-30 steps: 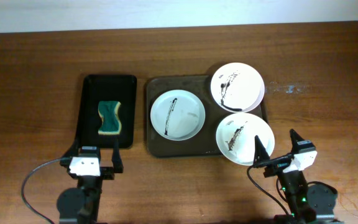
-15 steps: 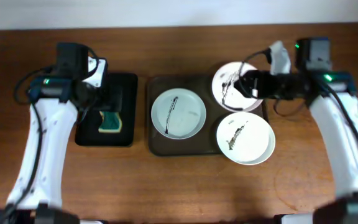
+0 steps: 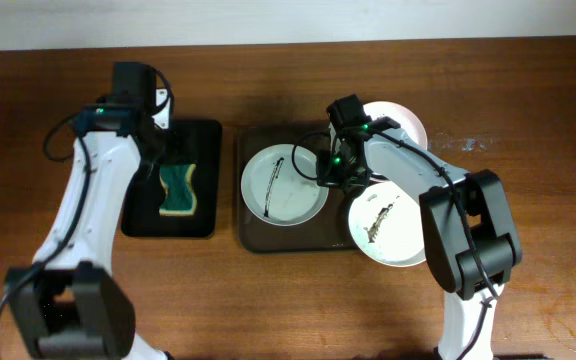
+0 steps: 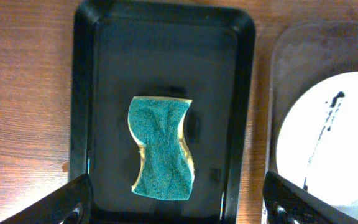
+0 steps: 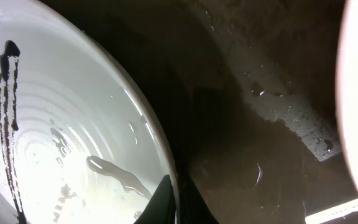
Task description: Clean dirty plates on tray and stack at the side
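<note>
- A brown wooden table (image 3: 268, 310) carries a black tray (image 3: 206, 205) on the left and a brown tray (image 3: 253, 238) in the middle, just beside each other.
- A green sponge (image 3: 176, 190) lies flat in the black tray, where it lay half a second ago.
- Three white plates streaked with dark sauce are where they were. The left plate (image 3: 273, 195) sits inside the brown tray. The far-right plate (image 3: 410, 125) and the near-right plate (image 3: 403, 235) overhang its right edge.
- The right gripper (image 3: 328, 172) has left the far-right plate and now sits at the right rim of the left plate. Its arm now crosses the far-right plate and hides most of it.
- In the right wrist view its jaws stand narrow, one tip on each side of that rim. Whether they pinch it I cannot tell.
- The left gripper (image 4: 179, 200) still hangs above the black tray with its jaws spread wide, holding nothing. The sponge lies below, apart from both tips.
</note>
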`<action>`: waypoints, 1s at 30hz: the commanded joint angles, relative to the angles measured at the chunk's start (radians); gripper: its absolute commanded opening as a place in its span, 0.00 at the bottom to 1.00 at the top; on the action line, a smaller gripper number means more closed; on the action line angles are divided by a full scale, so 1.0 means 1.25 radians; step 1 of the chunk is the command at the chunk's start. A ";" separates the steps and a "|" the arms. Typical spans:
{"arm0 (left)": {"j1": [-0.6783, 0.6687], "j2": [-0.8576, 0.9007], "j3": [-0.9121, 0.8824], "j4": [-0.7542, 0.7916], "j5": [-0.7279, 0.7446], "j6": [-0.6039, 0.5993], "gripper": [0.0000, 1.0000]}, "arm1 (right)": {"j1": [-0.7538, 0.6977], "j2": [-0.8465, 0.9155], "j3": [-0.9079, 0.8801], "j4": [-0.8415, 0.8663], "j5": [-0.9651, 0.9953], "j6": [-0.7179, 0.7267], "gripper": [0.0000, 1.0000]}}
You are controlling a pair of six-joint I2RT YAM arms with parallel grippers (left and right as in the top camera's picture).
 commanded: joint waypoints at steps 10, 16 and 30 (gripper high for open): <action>0.005 0.355 0.010 0.011 -0.008 -0.001 0.00 | 0.009 0.025 0.004 0.009 0.045 0.016 0.04; 0.005 0.354 0.229 -0.138 0.013 -0.001 0.00 | 0.009 0.025 0.005 0.014 0.039 0.016 0.04; -0.219 0.395 0.266 -0.033 0.178 0.017 0.00 | 0.005 0.025 0.005 0.007 0.005 0.015 0.04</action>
